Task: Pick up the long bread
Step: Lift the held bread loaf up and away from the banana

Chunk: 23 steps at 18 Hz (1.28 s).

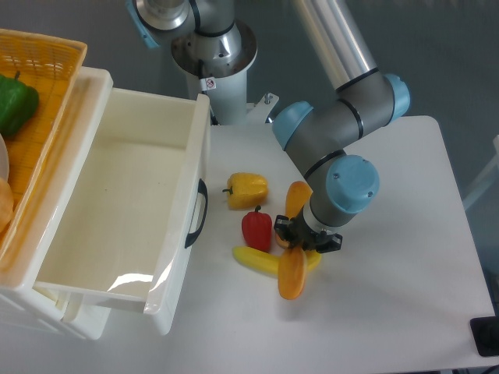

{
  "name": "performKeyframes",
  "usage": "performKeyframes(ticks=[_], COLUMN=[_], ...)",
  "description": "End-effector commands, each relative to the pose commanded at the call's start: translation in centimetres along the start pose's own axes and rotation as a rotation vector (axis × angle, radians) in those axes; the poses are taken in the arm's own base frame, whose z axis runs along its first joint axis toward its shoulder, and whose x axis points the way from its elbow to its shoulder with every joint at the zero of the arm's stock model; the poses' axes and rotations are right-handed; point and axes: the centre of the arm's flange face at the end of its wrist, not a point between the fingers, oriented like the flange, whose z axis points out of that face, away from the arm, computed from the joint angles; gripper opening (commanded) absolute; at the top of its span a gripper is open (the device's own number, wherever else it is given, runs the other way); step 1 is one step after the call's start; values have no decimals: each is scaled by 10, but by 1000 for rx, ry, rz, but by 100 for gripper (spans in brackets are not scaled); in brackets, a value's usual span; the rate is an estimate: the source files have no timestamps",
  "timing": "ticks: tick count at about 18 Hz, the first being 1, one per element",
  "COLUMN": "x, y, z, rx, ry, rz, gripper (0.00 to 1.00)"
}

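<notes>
The long bread (291,274) is a smooth golden-orange loaf running roughly front to back at the table's middle. Its near end crosses over a yellow banana (253,259). My gripper (306,238) points straight down over the loaf's middle, with its jaws on either side of the loaf and closed against it. The gripper body hides the loaf's middle, and the far end shows behind the wrist (297,196). I cannot tell whether the loaf is off the table.
A red pepper (256,227) stands just left of the gripper, with a yellow pepper (248,189) behind it. A large white bin (199,167) fills the left side. A yellow basket (47,86) holding a green pepper (15,101) is at the far left.
</notes>
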Motion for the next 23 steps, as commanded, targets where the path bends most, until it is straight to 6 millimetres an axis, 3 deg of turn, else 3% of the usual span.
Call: performKeyframes(ticks=[3, 6, 11, 13, 18, 23], x=[-8, -22, -48, -52, -63, -68], y=[-1, 13, 34, 35, 31, 40], z=[-24, -42, -79, -85, -119, -138], rx=[13, 25, 36, 37, 16, -1], ry=[-53, -78, -140, -152, -230, -226], rz=[66, 154, 302, 361, 365, 350], gripper=[14, 11, 11, 11, 10, 0])
